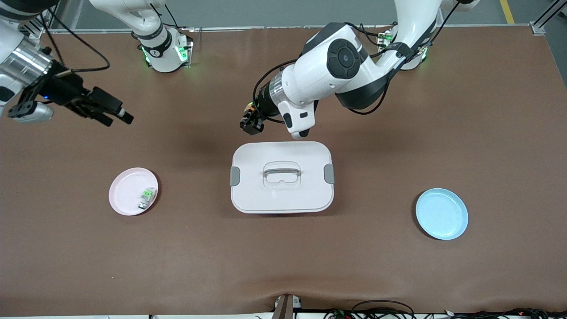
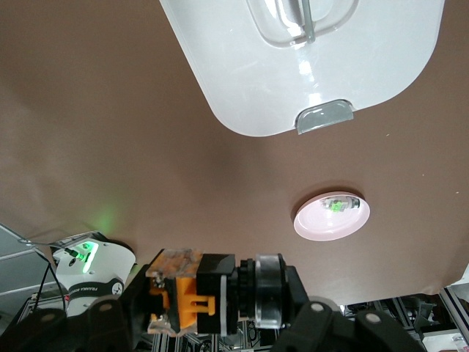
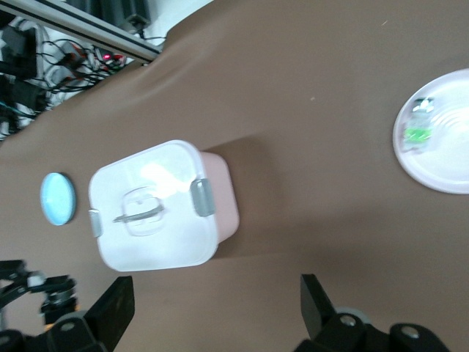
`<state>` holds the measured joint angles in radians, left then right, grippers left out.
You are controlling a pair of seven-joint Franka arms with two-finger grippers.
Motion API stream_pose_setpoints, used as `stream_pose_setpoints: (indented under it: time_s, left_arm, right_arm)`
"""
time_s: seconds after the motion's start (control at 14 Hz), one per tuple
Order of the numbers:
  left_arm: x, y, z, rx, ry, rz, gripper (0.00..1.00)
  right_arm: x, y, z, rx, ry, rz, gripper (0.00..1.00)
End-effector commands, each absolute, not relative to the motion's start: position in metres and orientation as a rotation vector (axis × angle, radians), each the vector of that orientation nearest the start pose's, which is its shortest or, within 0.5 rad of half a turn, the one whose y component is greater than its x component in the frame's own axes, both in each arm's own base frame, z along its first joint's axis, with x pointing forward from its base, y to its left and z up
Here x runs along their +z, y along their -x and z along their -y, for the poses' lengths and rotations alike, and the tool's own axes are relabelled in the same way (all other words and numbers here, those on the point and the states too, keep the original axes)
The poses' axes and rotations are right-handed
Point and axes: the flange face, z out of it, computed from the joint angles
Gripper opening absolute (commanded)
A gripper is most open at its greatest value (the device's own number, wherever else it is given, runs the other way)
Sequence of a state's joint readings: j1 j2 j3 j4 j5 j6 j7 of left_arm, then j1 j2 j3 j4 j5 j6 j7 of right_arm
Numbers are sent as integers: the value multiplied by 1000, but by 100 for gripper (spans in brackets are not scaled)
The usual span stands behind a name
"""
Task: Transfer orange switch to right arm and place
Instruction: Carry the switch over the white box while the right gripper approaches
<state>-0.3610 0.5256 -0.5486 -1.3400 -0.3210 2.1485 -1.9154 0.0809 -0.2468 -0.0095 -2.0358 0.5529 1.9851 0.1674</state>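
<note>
My left gripper [image 1: 251,124] hangs over the bare table beside the white box's edge that faces the robots' bases. It is shut on the orange switch [image 1: 249,116]. In the left wrist view the orange switch [image 2: 192,295] lies crosswise between the jaws of the left gripper [image 2: 216,299], a black stubby body with orange parts and a clear ring. My right gripper [image 1: 117,116] is up over the table toward the right arm's end. It is open with nothing between its fingers, as the right wrist view shows for the right gripper [image 3: 212,308].
A white lidded box [image 1: 266,199] with a grey handle stands mid-table. A pink plate [image 1: 126,195] holding a small green-and-clear part [image 1: 147,197] lies toward the right arm's end. A light blue plate [image 1: 441,214] lies toward the left arm's end.
</note>
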Motion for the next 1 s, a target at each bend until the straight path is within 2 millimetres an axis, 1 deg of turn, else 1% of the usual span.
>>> stream_pose_setpoints:
  time_s: [0.0,0.14,0.21,0.29,0.43,0.57,0.64,0.71,0.78,0.93]
  left_arm:
    - [507,-511,520,911,2780,2047,0]
    - [507,-520,511,885,2775,2072,0]
    - [506,-531,500,866,2776,2088,0]
    - [506,-538,492,847,2794,2083,0]
    - [500,-545,482,791,2896,1958,0]
    - [498,-559,464,763,2954,1898,0]
    - [497,-560,463,761,2961,1890,0]
    - [494,-559,466,767,2962,1880,0]
    - [495,-557,468,765,2970,1870,0]
    - [494,-555,470,768,2970,1862,0]
  right_arm:
    - [571,-468,-88,-175,2466,-464,100]
    - [571,-452,-125,-201,2450,-484,100]
    - [572,-447,-147,-201,2429,-531,100]
    - [574,-440,-174,-209,2403,-574,100]
    - [572,-428,-215,-236,2357,-621,100]
    - [567,-423,-241,-257,2340,-606,100]
    - [561,-425,-248,-269,2337,-600,100]
    - [553,-426,-260,-277,2340,-586,100]
    - [544,-428,-274,-294,2336,-577,100]
    - [526,-434,-295,-331,2309,-608,100]
